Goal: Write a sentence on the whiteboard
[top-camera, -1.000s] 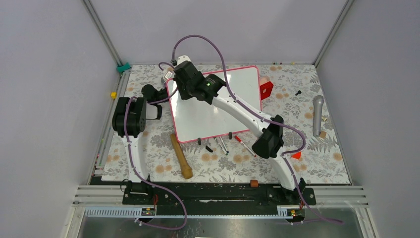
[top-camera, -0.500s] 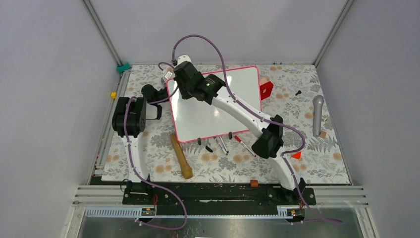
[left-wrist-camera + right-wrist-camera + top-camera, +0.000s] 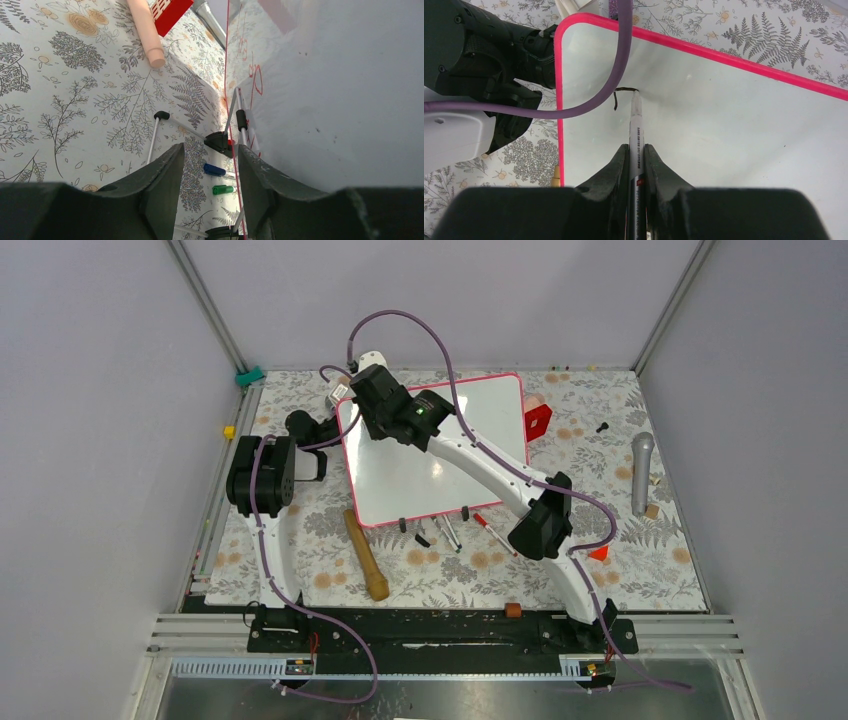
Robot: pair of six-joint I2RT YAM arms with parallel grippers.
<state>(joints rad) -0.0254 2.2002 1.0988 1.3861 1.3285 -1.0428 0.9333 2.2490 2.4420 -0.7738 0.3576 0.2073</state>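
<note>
The whiteboard (image 3: 450, 455) is propped at a tilt over the flowered cloth, pink-framed, two black clips on its near edge. My right gripper (image 3: 372, 405) reaches over its far-left corner. In the right wrist view it (image 3: 636, 147) is shut on a grey marker (image 3: 635, 120) whose tip touches the whiteboard (image 3: 734, 125). Of the sentence only one short black hooked stroke (image 3: 618, 96) shows beside the tip. My left gripper (image 3: 333, 420) is at the board's left edge. In its wrist view it (image 3: 210, 147) is open, the pink frame (image 3: 231, 100) running between its fingers.
Loose markers (image 3: 447, 533) lie along the board's near edge, with blue (image 3: 214, 170) and green (image 3: 222, 189) caps. A wooden stick (image 3: 365, 555) lies near left of the board. A red block (image 3: 538, 422) is by the right edge and a microphone (image 3: 641, 472) is far right.
My right wrist has shifted slightly toward the board's far edge with the marker. The left arm and the board have not moved.
</note>
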